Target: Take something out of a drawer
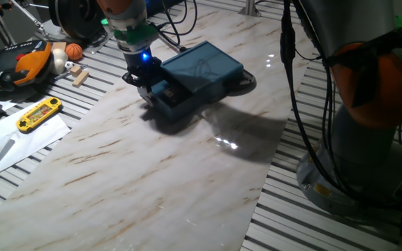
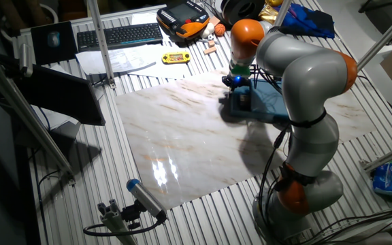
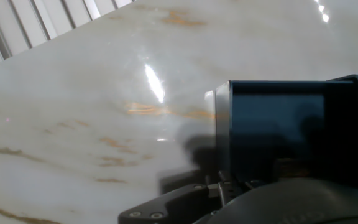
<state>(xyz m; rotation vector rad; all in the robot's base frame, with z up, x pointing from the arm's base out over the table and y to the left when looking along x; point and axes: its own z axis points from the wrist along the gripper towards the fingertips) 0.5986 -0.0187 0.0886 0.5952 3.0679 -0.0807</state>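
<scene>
Hand view looks into the pulled-out drawer (image 3: 291, 134) of the blue box (image 1: 204, 70) on the marble worktop (image 1: 152, 181), where the claw (image 1: 145, 89) hovers low, presumably reaching for a packet I cannot make out, its finger spread impossible to tell.

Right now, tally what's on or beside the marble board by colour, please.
Dark blue: 1, the box with its drawer pulled out under the tool.
Yellow: 1, the handheld game.
Orange: 2, the small ball and the orange-and-black case.
Pale wood: 2, the blocks.
Total: 6.
</scene>
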